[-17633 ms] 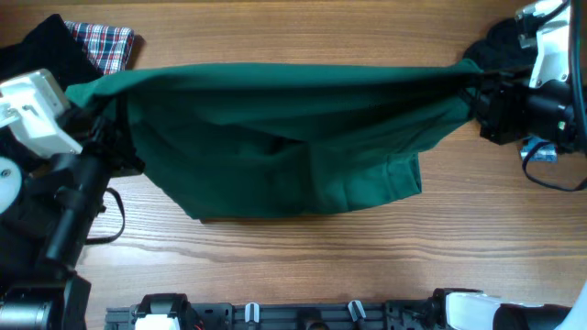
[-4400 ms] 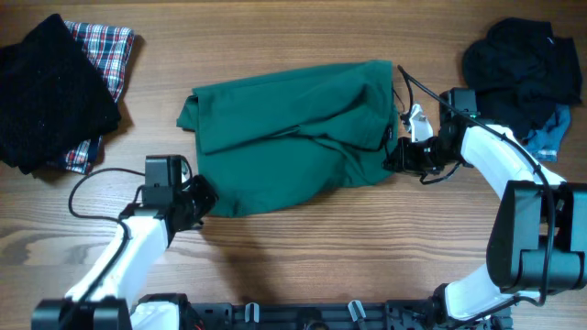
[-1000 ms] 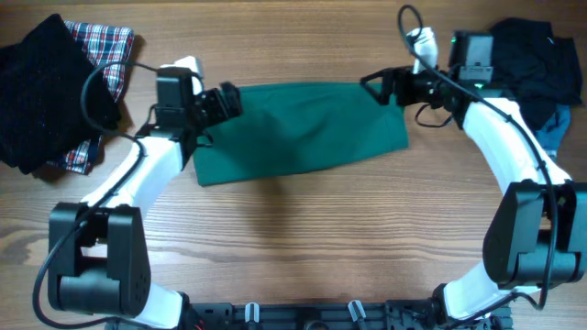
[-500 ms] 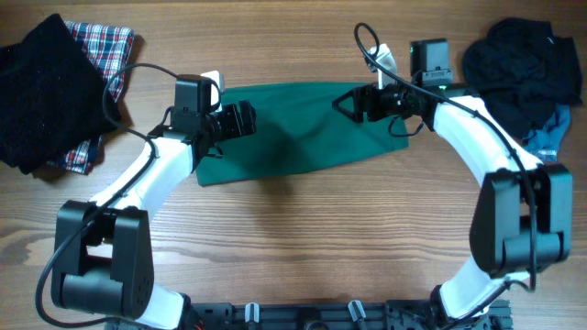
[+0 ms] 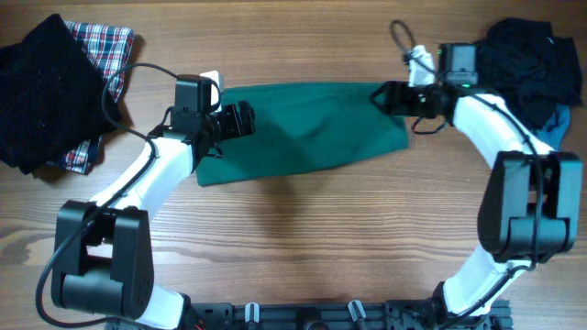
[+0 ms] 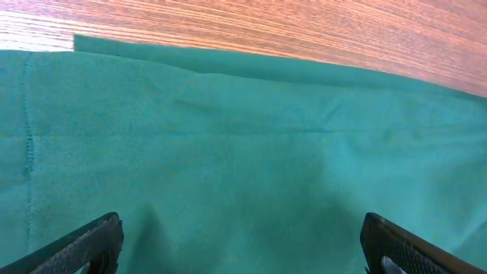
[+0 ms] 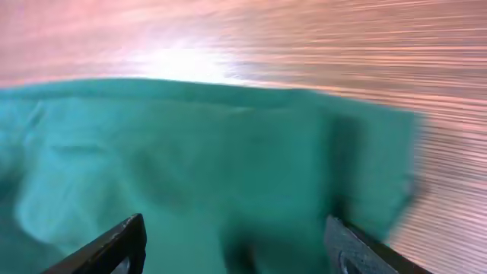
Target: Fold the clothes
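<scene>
Standing wide apart at the bottom corners of the left wrist view, the fingers of the left gripper are released and hold nothing, with flat green cloth filling the gap between them. The right gripper is likewise unclenched, its fingers spread over the same fabric, though that view is blurred. Seen from overhead, the left gripper hovers at the left end of the green garment and the right gripper at its right end. The garment lies as a long, slightly slanted band near the middle of the far edge of the table. A black pile on a plaid cloth sits at the far left corner, and a dark heap at the far right corner. The step in hand looks like taking fresh holds for the next fold across the band's length. To do it well, each gripper should close on every layer at an end corner, not only the top sheet. One end should then be lifted low and carried over the other so the long edges line up. Faint creases run through the middle, so a light outward pull before lowering would help it land flat.
</scene>
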